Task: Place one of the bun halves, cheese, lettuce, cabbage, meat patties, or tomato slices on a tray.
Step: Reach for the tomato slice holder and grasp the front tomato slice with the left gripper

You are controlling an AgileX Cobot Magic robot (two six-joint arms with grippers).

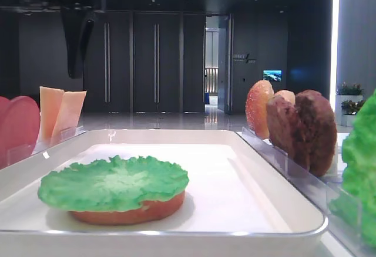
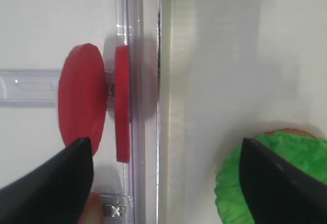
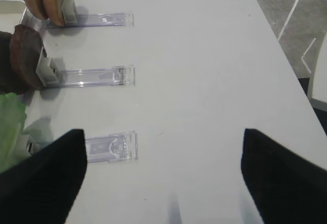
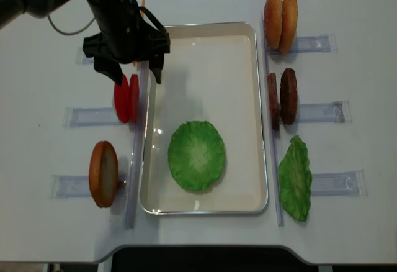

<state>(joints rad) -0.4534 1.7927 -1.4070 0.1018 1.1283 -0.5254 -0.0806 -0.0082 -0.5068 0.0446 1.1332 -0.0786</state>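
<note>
Left gripper (image 4: 127, 73) hovers above the tomato slices (image 4: 126, 97) beside the tray (image 4: 242, 48), jaws wide open, empty; slices look rigid, smooth, probably slippery; pinch the flat faces; right gripper (image 3: 163, 175) open.

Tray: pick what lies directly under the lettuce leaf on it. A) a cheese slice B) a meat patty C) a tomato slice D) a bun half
D: the low front view shows an orange bun half beneath the lettuce leaf on the tray.

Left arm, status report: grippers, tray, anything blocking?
Left gripper open, empty, above the tomato slices. Right gripper open, empty. Tray holds lettuce over a bun half. Nothing blocking.
</note>
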